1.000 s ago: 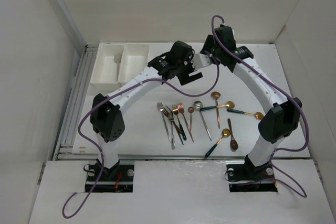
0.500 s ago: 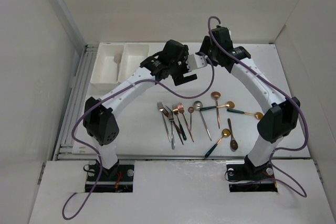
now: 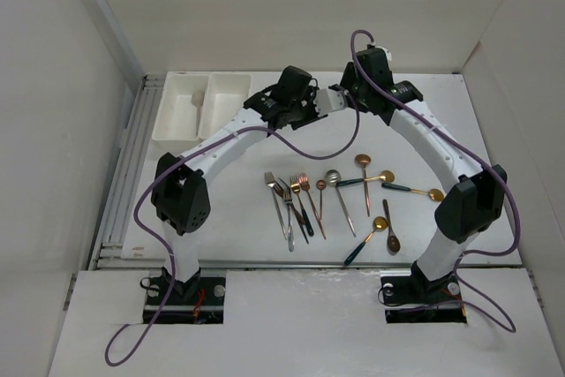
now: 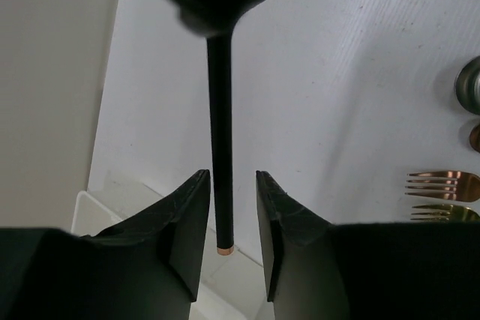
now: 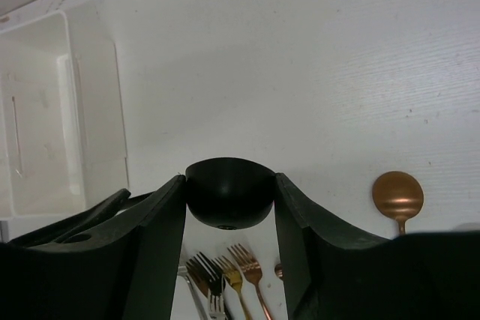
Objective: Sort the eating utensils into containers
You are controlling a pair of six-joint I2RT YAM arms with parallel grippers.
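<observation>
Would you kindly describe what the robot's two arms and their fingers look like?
The left arm and right arm match: white curved links, bulky black joint housings, black bases. A purple cable loops loosely along each. The fingers are matte black, flat-faced wedges.

The top camera looks steeply down from above and behind the arm bases, far enough back to take in the whole tabletop [image 3: 494, 121], the white bins [image 3: 205, 105] and the utensil row [image 3: 296, 209]. Each wrist camera sits close behind its own jaws, facing down along them at the tabletop. Both wrist views share the black utensil [image 4: 220, 133] framed between their jaws, a corner of the bins and some fork tines [image 5: 241, 254].
</observation>
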